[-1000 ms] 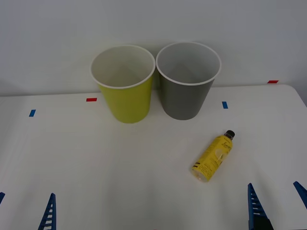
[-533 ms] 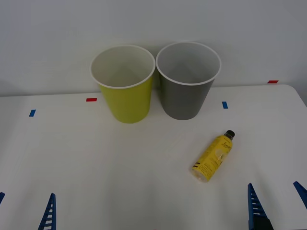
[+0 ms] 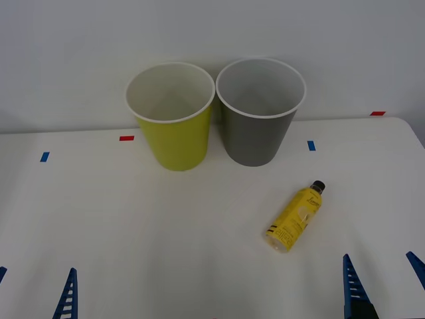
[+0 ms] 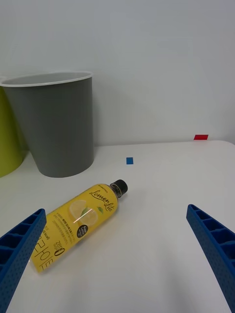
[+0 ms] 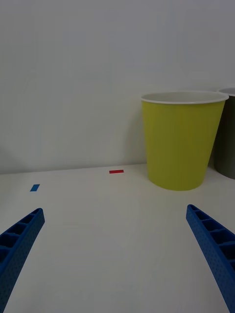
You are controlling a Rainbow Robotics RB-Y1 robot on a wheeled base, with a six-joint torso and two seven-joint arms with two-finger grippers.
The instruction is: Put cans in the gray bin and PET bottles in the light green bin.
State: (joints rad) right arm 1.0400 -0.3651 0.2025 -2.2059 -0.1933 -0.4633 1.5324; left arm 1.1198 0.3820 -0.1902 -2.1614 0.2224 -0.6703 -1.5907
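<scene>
A small PET bottle [image 3: 295,216] with a yellow label and black cap lies on its side on the white table, right of centre; the right wrist view has the bottle [image 4: 78,222] close ahead. At the back stand the light green bin [image 3: 172,118] and, touching it on the right, the gray bin [image 3: 259,111], both upright. My right gripper [image 3: 382,282] hangs open at the front right, a little nearer than the bottle. My left gripper [image 3: 33,289] is open at the front left, facing the light green bin [image 5: 182,139]. No cans are in view.
Small blue tape marks [image 3: 44,157] [image 3: 311,145] and red ones [image 3: 126,138] [image 3: 377,113] lie on the table [image 3: 166,226]. A plain wall rises right behind the bins. The table's right edge runs close to the right gripper.
</scene>
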